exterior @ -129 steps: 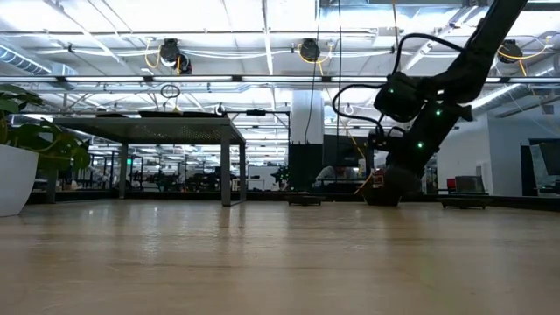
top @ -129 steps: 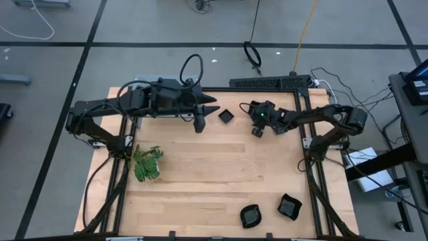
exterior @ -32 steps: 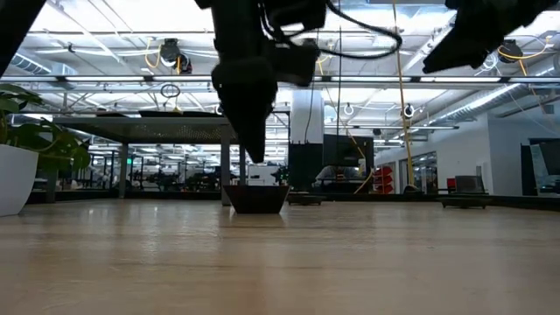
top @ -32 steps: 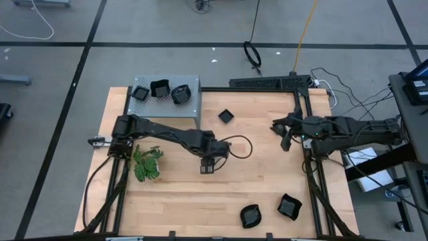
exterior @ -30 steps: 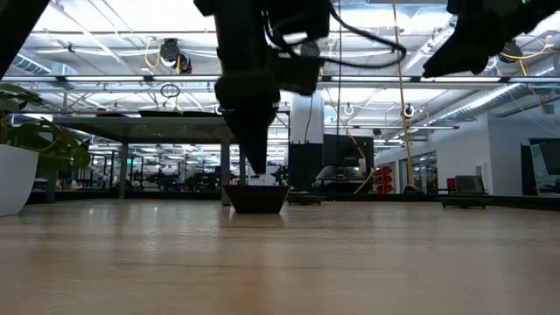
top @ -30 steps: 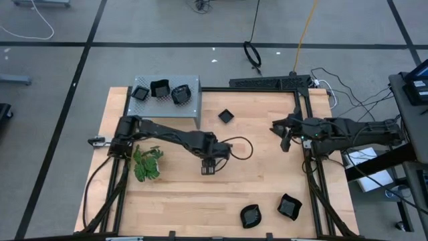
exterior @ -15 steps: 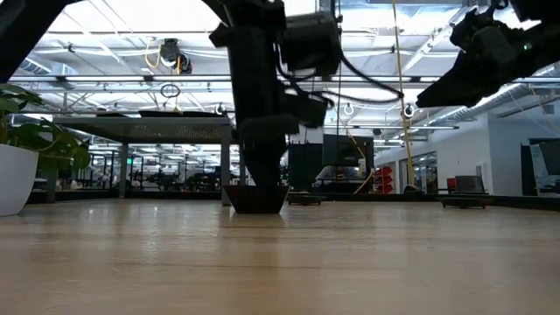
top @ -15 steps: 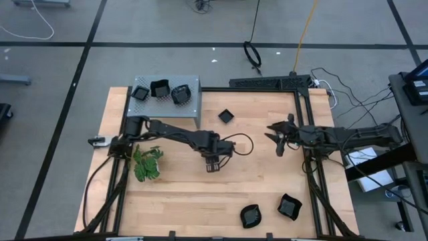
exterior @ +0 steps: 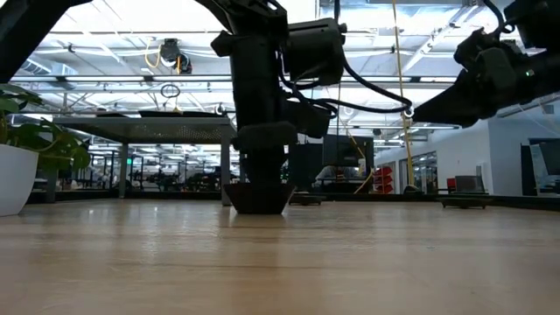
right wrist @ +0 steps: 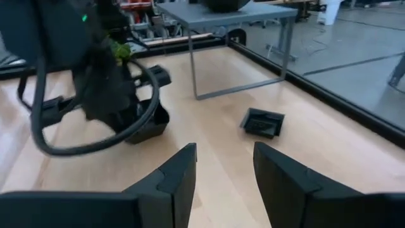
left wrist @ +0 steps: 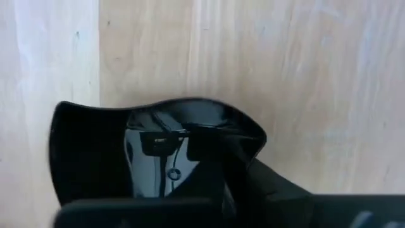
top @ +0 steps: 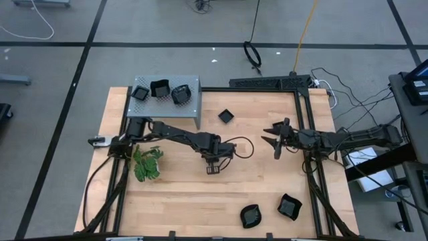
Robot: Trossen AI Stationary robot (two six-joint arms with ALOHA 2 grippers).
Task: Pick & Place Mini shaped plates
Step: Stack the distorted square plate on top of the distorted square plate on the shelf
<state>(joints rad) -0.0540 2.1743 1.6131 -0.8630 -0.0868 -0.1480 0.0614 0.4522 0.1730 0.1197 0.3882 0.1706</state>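
Note:
A glossy black mini plate (exterior: 260, 197) rests flat on the wooden table near its middle and fills the left wrist view (left wrist: 152, 152). My left gripper (top: 214, 165) points down, low over it, with one finger (left wrist: 278, 193) outside the plate's wall. My right gripper (top: 275, 144) hangs open and empty above the table's right half, facing the left arm (right wrist: 224, 168). A square plate (top: 227, 116) lies at the far middle. Two plates (top: 251, 215) (top: 289, 206) lie near the front edge. Three plates (top: 159, 89) sit on the grey shelf. My left gripper comes at the plate from above, pointing down, at its wall (left wrist: 250, 142). The plate stays flat on the table. I cannot tell whether the fingers touch it.
The grey perforated shelf (top: 190, 107) stands at the far left corner. A green plant (top: 147, 164) stands at the left, beside the left arm. A black cable loop (top: 237, 147) hangs off the left wrist. Bare wood lies between the arms and the front plates.
My left gripper has moved slightly toward the table's right and near edges and gone down onto the plate at the middle, which was not there before. My right gripper has moved a little toward the table's right and near edges, staying open.

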